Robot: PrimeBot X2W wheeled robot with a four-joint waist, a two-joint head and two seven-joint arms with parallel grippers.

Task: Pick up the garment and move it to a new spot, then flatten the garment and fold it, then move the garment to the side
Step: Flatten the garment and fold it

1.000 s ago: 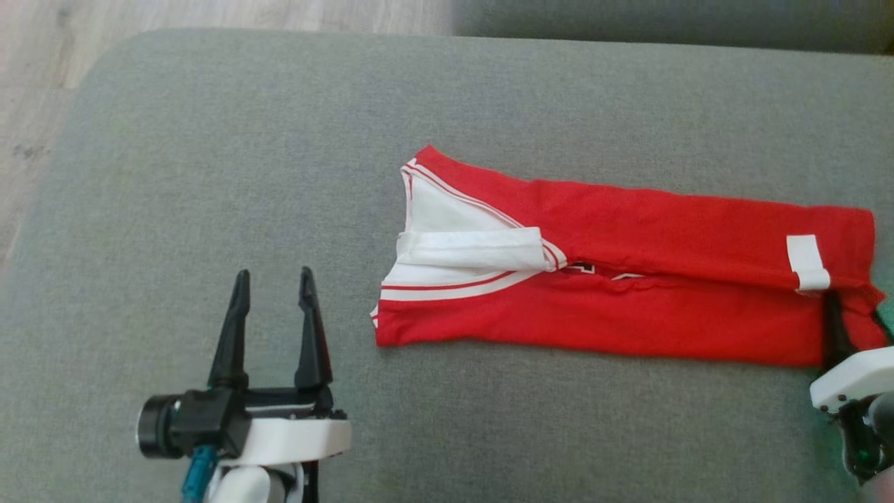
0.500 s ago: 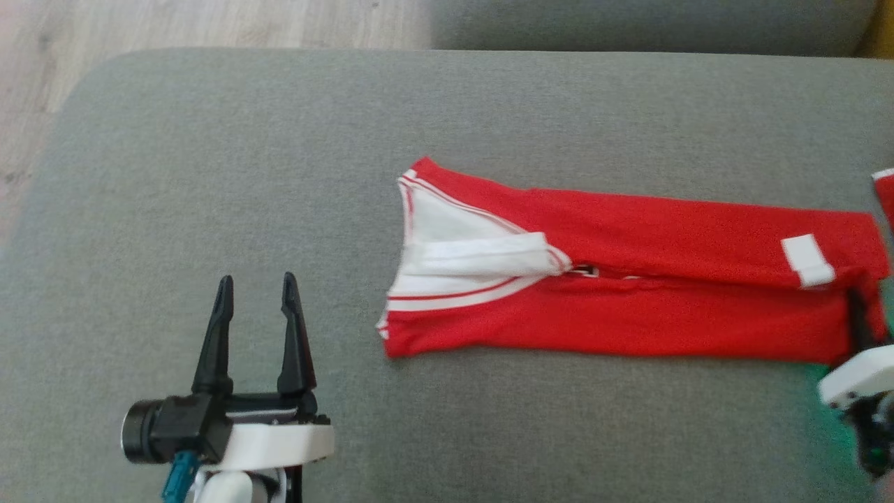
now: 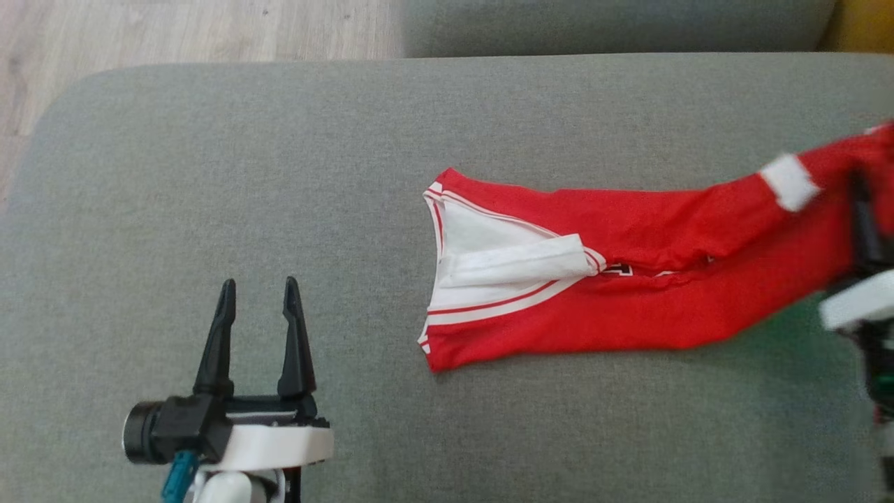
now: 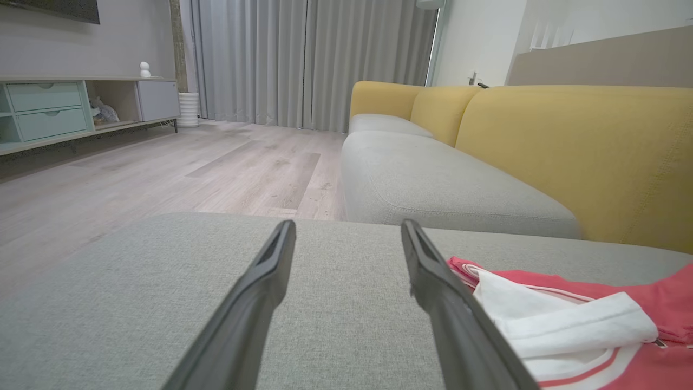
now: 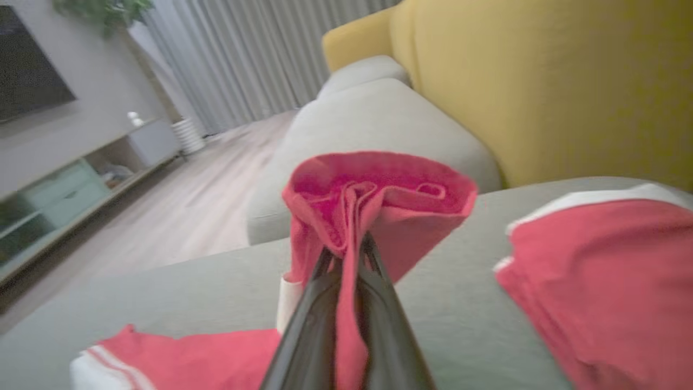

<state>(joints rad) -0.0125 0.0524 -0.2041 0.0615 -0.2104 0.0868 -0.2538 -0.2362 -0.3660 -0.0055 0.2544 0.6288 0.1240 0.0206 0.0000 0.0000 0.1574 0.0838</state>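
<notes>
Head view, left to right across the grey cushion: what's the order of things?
open left gripper → white collar end of the garment → white patch → right gripper, shut on the garment's right end

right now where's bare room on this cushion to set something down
Bare: the left half of the cushion, between its left edge and the garment, beyond the left gripper; the strip along its far edge. Crowded: the right end, where the right gripper clamps the garment beside another red cloth.
</notes>
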